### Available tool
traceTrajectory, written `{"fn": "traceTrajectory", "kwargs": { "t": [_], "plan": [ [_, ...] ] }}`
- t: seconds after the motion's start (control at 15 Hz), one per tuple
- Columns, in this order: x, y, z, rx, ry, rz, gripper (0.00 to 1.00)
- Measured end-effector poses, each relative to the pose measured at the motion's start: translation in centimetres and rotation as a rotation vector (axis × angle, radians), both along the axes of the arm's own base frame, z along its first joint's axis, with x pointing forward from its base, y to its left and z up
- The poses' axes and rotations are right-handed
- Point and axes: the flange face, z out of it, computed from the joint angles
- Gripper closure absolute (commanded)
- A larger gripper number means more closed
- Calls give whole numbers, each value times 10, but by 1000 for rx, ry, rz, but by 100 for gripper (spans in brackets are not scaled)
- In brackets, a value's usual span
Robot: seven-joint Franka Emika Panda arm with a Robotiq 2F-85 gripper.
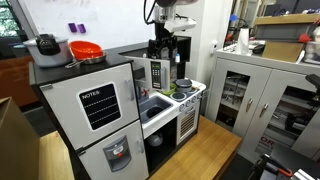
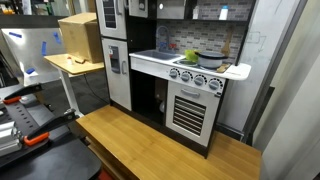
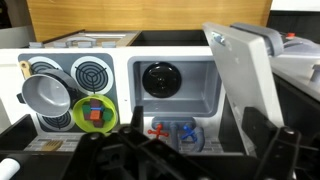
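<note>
My gripper (image 3: 193,122) hangs open over a toy kitchen counter, its dark fingers (image 3: 255,128) either side of the view's lower edge with nothing between them. Right below lie the grey sink (image 3: 200,70) and a faucet with a red handle (image 3: 157,130) and a blue handle (image 3: 190,132). To the left are a metal pot (image 3: 45,92) on the stove and a green bowl (image 3: 95,112) holding small coloured blocks. In an exterior view the gripper (image 1: 165,45) sits high above the sink (image 1: 155,105).
A white door panel (image 3: 245,70) stands open at the sink's right. A red bowl (image 1: 85,50) and a grey cooker (image 1: 45,45) rest on the toy fridge. Wooden table (image 2: 150,145) in front, cardboard box (image 2: 80,38) and grey cabinet (image 1: 265,90) alongside.
</note>
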Motion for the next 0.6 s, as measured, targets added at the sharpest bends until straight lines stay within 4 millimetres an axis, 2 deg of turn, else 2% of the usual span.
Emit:
{"fn": "traceTrajectory", "kwargs": {
  "t": [0.2,0.33,0.6],
  "plan": [
    [-7,9,-4,-2,16,69,0],
    [-7,5,-4,-2,15,62,0],
    [-4,-30,0,-3,-8,-26,0]
  ]
}}
